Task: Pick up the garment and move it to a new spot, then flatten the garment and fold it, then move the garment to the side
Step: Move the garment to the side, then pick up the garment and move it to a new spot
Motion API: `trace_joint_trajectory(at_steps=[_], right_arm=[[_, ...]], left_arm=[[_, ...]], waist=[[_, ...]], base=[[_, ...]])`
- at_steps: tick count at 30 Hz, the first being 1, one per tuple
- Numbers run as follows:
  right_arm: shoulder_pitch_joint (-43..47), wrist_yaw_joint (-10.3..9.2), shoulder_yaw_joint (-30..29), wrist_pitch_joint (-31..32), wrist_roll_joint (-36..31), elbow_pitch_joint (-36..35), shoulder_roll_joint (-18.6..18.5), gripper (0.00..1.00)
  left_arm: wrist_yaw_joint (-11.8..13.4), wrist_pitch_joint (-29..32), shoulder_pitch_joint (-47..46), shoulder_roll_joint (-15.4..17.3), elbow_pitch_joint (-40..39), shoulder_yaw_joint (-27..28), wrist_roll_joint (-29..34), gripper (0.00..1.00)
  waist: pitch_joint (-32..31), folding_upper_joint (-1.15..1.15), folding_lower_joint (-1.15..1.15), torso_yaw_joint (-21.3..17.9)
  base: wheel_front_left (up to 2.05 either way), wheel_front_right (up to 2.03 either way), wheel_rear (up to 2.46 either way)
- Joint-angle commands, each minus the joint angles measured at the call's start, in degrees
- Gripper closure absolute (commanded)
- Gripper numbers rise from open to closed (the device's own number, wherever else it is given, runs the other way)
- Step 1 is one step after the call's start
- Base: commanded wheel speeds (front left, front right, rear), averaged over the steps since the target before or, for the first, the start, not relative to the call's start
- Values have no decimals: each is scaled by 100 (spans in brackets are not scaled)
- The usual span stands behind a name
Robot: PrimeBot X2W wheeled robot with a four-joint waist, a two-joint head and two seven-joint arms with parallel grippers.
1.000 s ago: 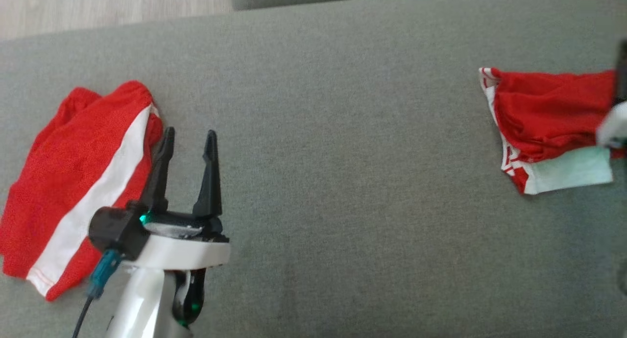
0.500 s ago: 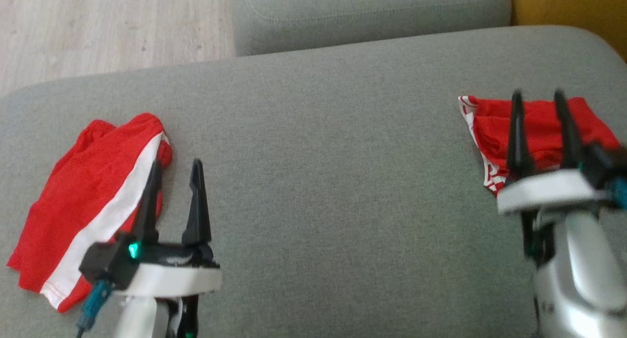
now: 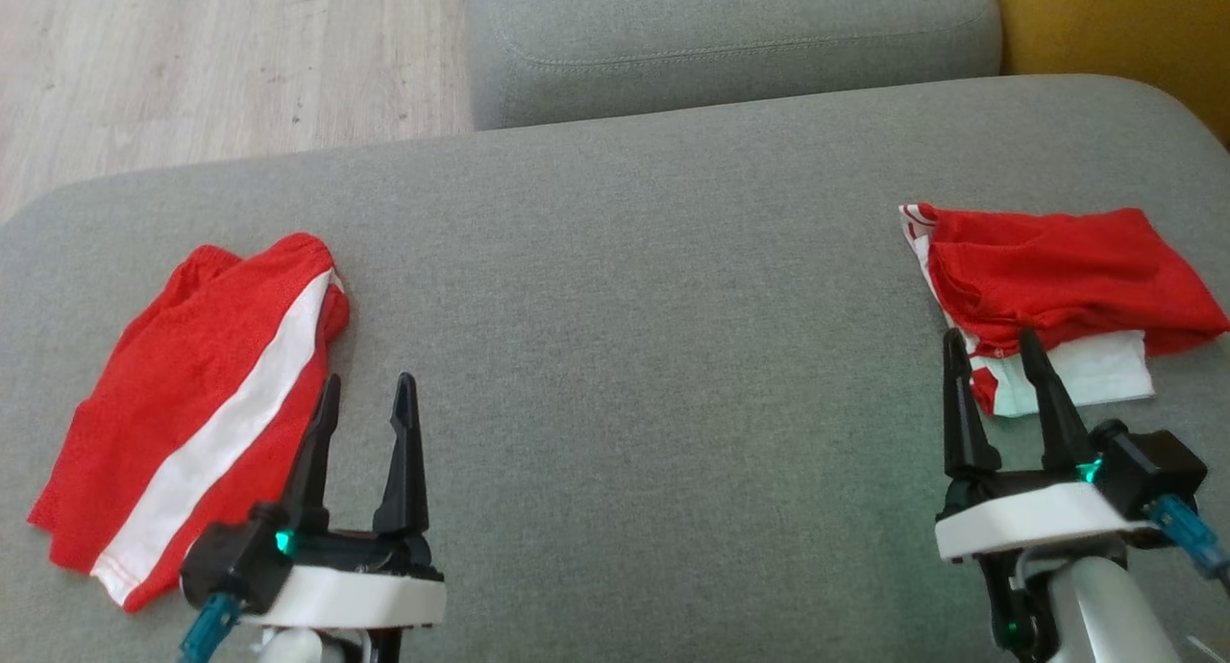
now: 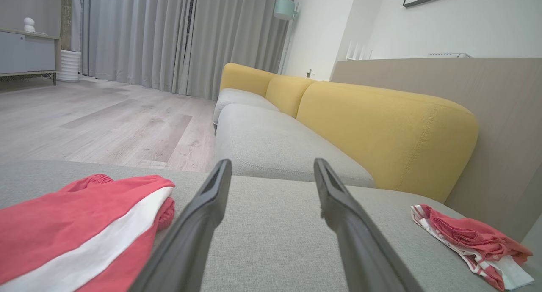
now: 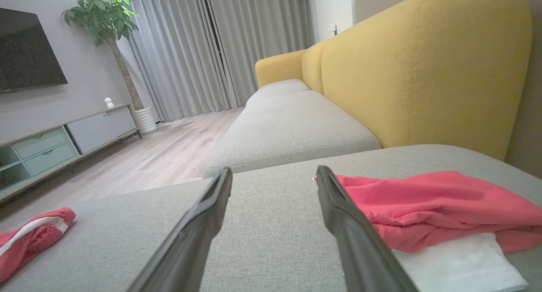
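Observation:
A red garment with a white stripe [image 3: 192,404] lies crumpled on the left of the grey sofa seat [image 3: 653,356]. My left gripper [image 3: 369,382] stands open and empty just right of it, without touching it. In the left wrist view the same garment [image 4: 76,224] lies left of the open left gripper [image 4: 272,163]. A second red garment with white trim [image 3: 1057,269], folded, lies at the far right. My right gripper [image 3: 990,338] is open and empty at its near left corner. The right wrist view shows that garment [image 5: 432,203] beside the right gripper [image 5: 274,170].
Beyond the seat sits another grey cushion [image 3: 730,38], with a yellow backrest [image 3: 1115,29] at the right. Wooden floor [image 3: 192,58] lies off the far left edge. Bare seat fabric stretches between the two garments.
The head camera has tilted, so the whole picture shifted. My right gripper came into view over the folded garment, then drew back to its near corner. The left gripper pulled back slightly.

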Motion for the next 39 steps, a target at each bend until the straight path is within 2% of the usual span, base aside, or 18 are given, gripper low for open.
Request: trace_joint_trajectory(at_steps=[1,13,18,26,31,39], right_arm=[[-103,-4,161,-63,-39,-249,-19,0],[-139,-4,109,-63,-23,-291,-19,0],[-117,-4,141,-63,-6,-275,-18,0],[-54,-4,436,-63,43,-169,-18,0],[44,-4,688,-63,164,-67,-18,0],[159,-4,873,-63,370,-19,-18,0]], left_arm=[[62,-29,-176,13,-165,178,-51,0],[68,-29,-194,13,-176,209,-43,0],[99,-29,-231,13,-140,217,-40,0],[143,-29,-229,13,-52,417,51,0],[286,-29,-146,13,85,583,219,0],[255,-29,-52,12,84,813,307,0]], waist=[[10,0,1,3],[48,0,1,4],[76,0,1,136],[-63,0,1,832],[-184,0,1,1367],[-304,0,1,2031]], base=[[0,0,0],[0,0,0],[0,0,0],[0,0,0],[0,0,0],[0,0,0]])
